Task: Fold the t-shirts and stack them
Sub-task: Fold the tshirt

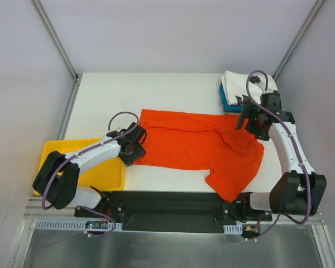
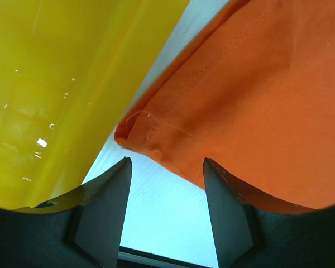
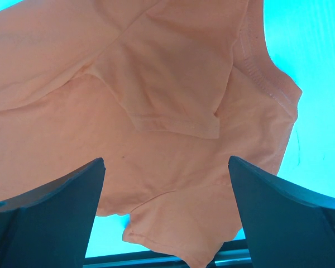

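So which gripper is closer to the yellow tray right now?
Left. The left gripper sits right beside the yellow tray, at the orange shirt's corner; the right gripper is across the table.

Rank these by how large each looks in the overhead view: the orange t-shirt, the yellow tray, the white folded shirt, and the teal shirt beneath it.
1. orange t-shirt, spread flat, clearly largest
2. yellow tray, though an arm hides part of it
3. white folded shirt
4. teal shirt, smallest as seen; only its edge shows under the white one, so its true size is unsure
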`<state>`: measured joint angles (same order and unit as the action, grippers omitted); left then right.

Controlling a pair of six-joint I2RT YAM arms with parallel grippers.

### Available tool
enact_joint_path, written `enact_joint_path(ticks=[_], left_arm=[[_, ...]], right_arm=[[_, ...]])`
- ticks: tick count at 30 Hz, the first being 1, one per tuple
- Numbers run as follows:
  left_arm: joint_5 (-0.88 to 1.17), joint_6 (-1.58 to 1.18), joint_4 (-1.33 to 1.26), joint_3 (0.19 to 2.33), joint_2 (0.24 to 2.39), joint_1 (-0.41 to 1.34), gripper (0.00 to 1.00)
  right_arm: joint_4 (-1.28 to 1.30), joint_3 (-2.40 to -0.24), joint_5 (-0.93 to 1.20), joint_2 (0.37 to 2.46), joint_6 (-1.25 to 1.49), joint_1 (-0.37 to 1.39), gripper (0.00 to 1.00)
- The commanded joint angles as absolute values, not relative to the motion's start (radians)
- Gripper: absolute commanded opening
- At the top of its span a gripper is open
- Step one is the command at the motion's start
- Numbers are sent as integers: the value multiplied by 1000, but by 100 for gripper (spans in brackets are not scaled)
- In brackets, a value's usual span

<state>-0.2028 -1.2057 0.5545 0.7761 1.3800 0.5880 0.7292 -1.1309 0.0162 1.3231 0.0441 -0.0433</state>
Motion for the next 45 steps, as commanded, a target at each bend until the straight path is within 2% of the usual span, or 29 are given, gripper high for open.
enact_joint_path(ticks=[1,8,15,19,21,25,31,36,37,38,45], left_arm=[[-261,-1247,565,773,1408,583,53],[-219,-1241,565,819,1523,586,38],[-216,-1233,565,828,1545,584,17],[-216,-1221,566,839,1531,586,0],[-225,-1213,566,842,1523,584,0],[-232,-1180,566,867,1514,586,0],[-245,-1149,565,879,1506,586,0],[-230,-1134,563,881,1517,586,0],[-221,-1134,563,881,1519,586,0],[-219,-1132,563,881,1519,587,0],[-230,-1129,563,867,1491,591,0]], right_arm=[[710,-1138,22,1302,44,-38,97],[706,-1138,23,1313,43,-38,97],[704,-1135,25,1310,41,-38,97],[721,-1131,29,1275,41,-22,97],[745,-1123,6,1255,28,-2,97],[869,-1097,-103,1210,21,188,97],[1073,-976,-45,1134,141,486,99],[1094,-798,-55,1101,392,763,91],[1095,-778,-63,1100,423,784,89],[1091,-761,-58,1100,443,796,82],[991,-654,-23,1166,489,851,70]])
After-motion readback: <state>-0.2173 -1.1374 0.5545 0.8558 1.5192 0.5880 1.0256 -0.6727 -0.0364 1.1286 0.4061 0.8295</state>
